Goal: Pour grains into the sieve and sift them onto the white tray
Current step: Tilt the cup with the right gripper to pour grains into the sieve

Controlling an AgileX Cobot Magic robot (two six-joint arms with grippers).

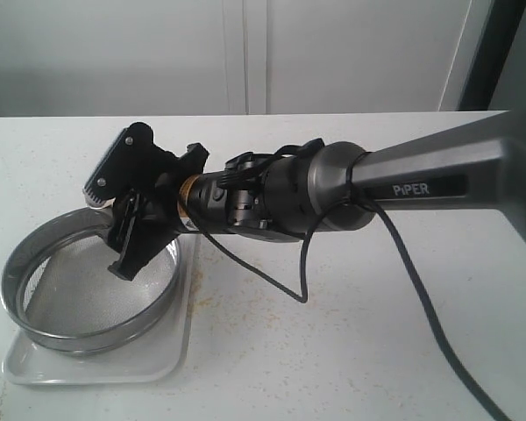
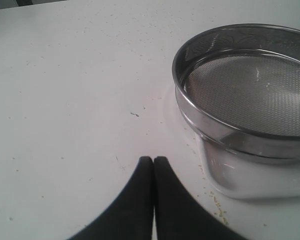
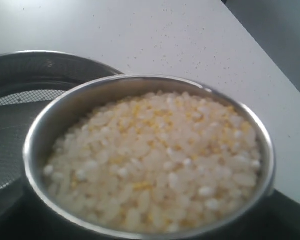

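The sieve (image 1: 77, 337), a wide steel ring with a mesh bottom, stands on the white tray (image 1: 96, 368) at the table's front left. My right gripper (image 1: 118, 219) reaches across over the sieve's far rim. In the right wrist view it is shut on a small steel cup (image 3: 65, 115) brimful of grains (image 3: 155, 155), pale with yellow flecks, with the sieve (image 3: 15, 100) just behind and below. The cup is level and no grains lie on the mesh. My left gripper (image 2: 153, 160) is shut and empty, hanging over bare table beside the sieve (image 2: 250, 95) and tray (image 2: 250, 177).
Loose yellow grains (image 2: 217, 205) are scattered on the white table beside the tray's corner, and more lie to the tray's right (image 1: 219, 303). A black cable (image 1: 403, 263) hangs from the right arm. The table's edge (image 3: 270, 65) runs beyond the cup.
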